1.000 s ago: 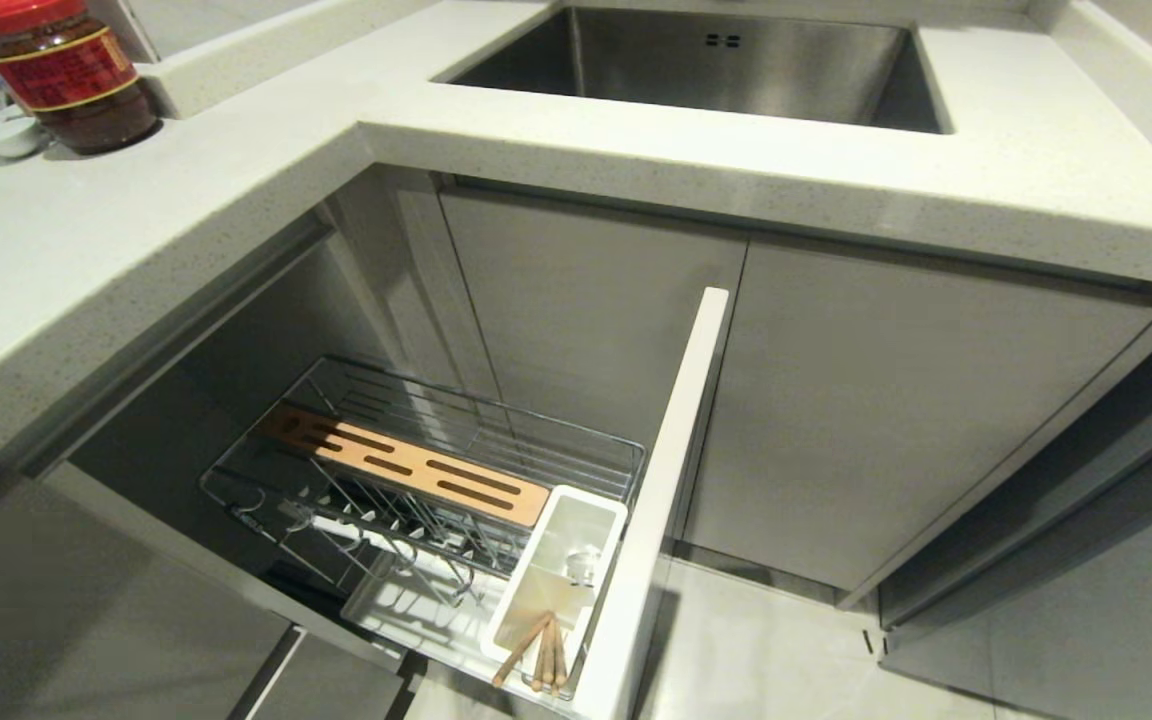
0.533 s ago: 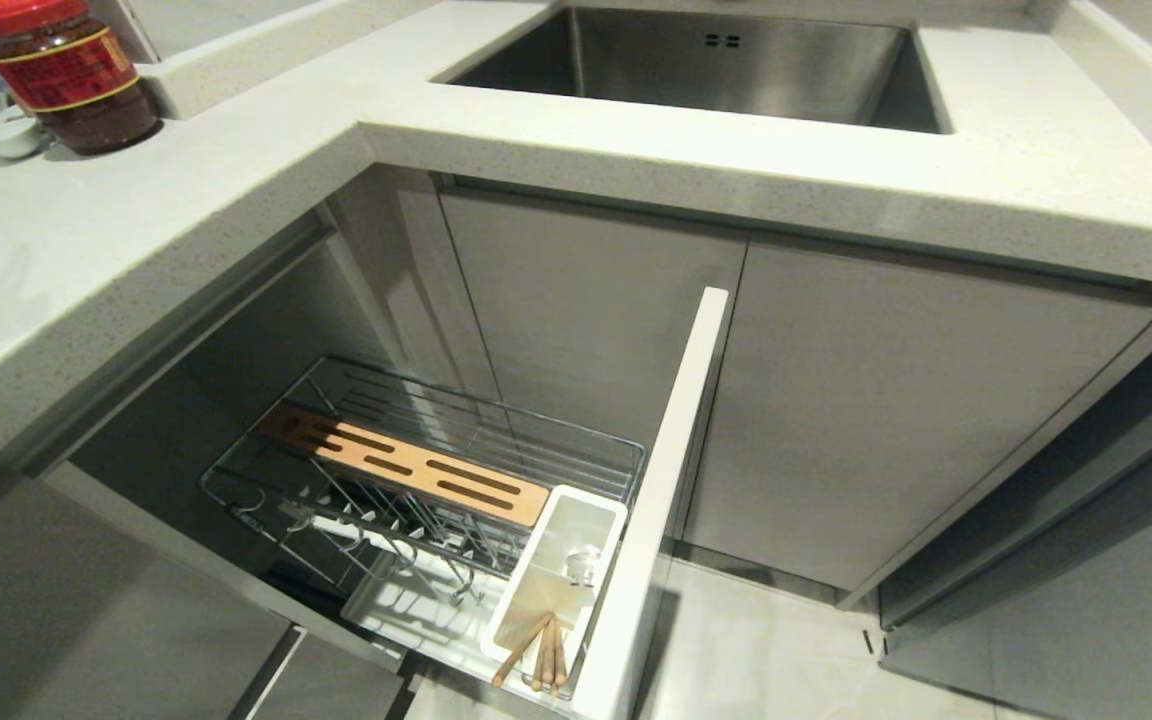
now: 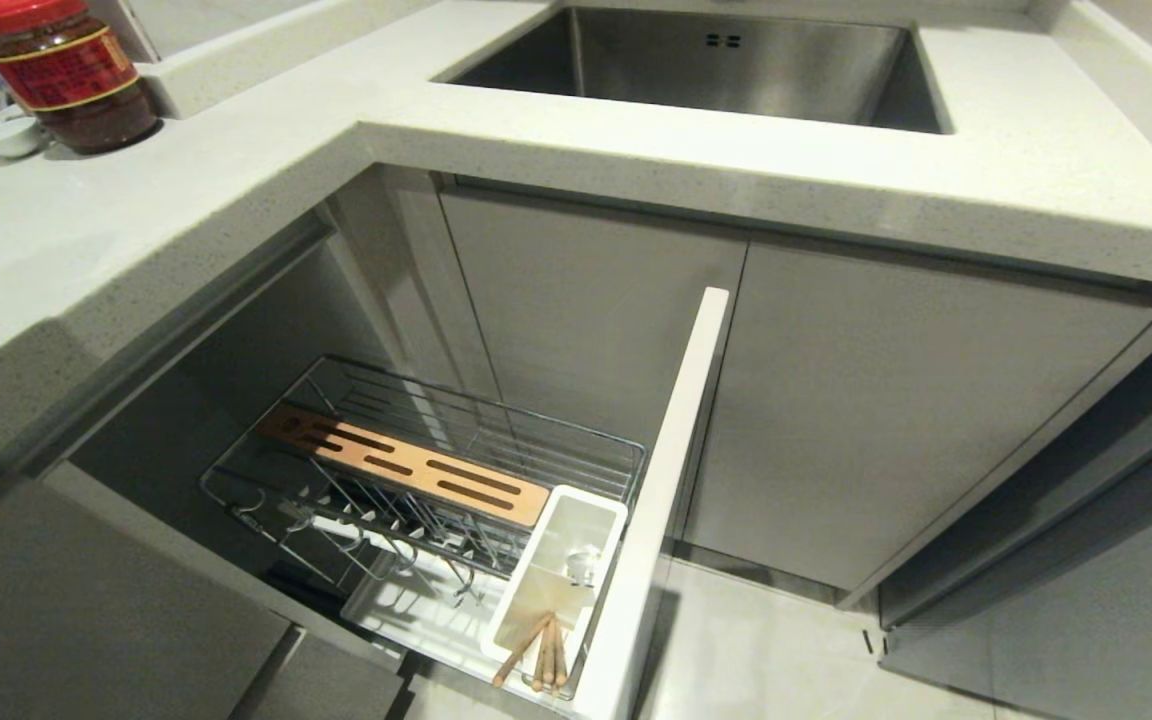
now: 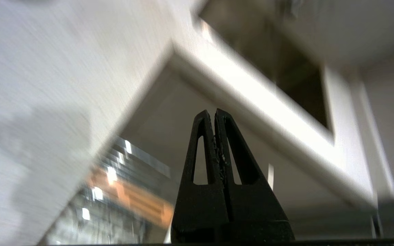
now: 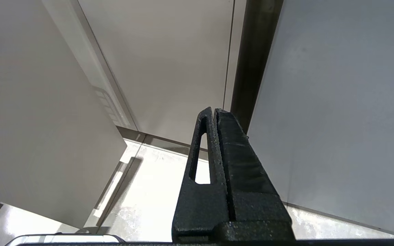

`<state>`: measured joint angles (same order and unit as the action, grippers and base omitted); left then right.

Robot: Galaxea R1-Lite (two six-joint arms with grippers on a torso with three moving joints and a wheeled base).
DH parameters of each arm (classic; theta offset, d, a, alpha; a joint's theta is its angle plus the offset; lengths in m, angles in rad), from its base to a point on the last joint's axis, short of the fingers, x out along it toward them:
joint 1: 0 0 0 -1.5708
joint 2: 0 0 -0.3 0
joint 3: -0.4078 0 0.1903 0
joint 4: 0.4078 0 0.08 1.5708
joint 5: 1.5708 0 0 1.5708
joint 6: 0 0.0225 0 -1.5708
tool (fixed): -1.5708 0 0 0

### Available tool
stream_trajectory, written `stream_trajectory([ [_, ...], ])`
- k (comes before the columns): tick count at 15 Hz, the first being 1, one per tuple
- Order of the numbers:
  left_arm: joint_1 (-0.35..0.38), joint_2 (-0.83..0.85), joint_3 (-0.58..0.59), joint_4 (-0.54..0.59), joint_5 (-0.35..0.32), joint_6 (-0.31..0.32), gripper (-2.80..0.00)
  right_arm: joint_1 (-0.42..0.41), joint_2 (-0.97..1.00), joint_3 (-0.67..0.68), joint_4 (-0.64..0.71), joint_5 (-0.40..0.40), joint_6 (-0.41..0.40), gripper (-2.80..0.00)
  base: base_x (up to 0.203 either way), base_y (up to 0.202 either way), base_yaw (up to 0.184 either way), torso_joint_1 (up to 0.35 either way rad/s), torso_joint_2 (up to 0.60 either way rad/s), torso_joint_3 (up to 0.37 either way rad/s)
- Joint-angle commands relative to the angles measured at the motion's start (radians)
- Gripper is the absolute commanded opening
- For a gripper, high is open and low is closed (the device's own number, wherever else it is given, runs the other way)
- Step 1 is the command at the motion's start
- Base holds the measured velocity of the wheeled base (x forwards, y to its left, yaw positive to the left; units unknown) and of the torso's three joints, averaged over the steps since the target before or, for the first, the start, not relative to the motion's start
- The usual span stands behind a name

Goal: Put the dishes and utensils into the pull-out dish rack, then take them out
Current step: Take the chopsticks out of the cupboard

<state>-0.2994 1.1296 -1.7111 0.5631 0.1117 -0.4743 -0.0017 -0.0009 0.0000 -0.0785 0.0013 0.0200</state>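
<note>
Left gripper [image 4: 214, 114] fingers have closed (empty) — chopsticks [image 3: 541, 650] in rack.

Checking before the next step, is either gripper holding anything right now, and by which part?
Nothing is held. The left gripper and the right gripper both have their fingers shut together with nothing between them.
</note>
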Motion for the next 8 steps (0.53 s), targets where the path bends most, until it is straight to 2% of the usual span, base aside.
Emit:
stream_trajectory([
  [1,-0.161,0.111,0.001,0.106,-0.010,0.001,-2.80,0.000,-0.001,0.026,-0.001,0.000,0.000,-2.80,0.000,0.000,0.000,0.000,0.00,0.000],
  [3,-0.240,0.198,-0.008,0.237,-0.014,0.004,-2.80,0.000,-0.001,0.026,-0.001,0.000,0.000,-2.80,0.000,0.000,0.000,0.000,0.00,0.000],
  [8,-0.295,0.413,-0.084,0.544,-0.014,0.006,-2.80,0.000,-0.001,0.026,-0.001,0.000,0.000,-2.80,0.000,0.000,0.000,0.000,0.00,0.000],
])
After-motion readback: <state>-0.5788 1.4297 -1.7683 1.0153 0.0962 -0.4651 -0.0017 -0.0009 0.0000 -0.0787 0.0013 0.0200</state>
